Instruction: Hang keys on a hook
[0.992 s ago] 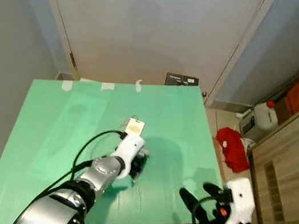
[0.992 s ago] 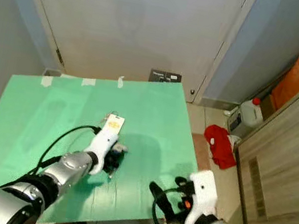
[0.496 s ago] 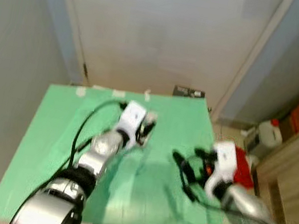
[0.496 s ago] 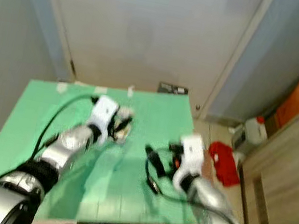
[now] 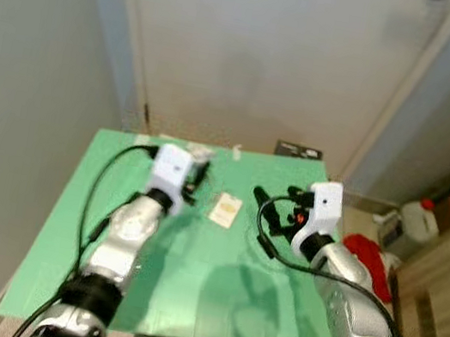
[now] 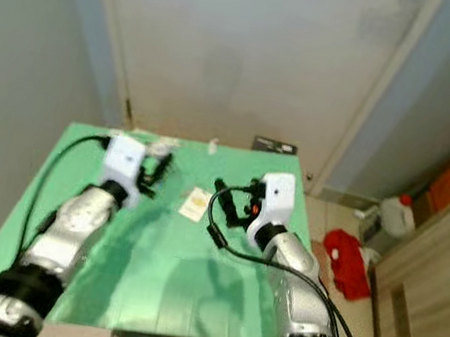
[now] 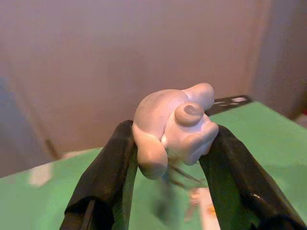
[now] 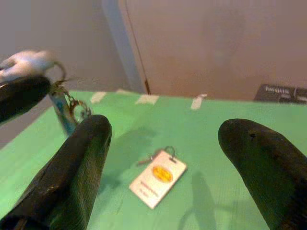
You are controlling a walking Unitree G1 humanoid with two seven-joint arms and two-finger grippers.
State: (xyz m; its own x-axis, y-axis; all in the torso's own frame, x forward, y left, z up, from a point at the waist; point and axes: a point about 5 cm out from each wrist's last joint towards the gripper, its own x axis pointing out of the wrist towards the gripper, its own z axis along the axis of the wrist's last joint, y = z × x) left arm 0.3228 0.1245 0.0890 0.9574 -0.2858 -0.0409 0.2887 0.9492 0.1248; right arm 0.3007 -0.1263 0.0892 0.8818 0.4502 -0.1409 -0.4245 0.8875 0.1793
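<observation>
Gripping the keys' pale charm (image 7: pixel 173 125), our left pincer (image 5: pixel 194 179) holds them above the green counter (image 5: pixel 186 293), upper-centre frame; right pincer (image 8: pixel 168 172) gapes empty. Dangling keys may swing and slip.

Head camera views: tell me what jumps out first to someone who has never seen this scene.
The bright green table in front of a pale door, with both silver arms raised over it. The left gripper is clamped on a pale lumpy keychain charm with keys hanging beneath, and the right gripper hangs open above a white tag lying flat on the table between the arms.
</observation>
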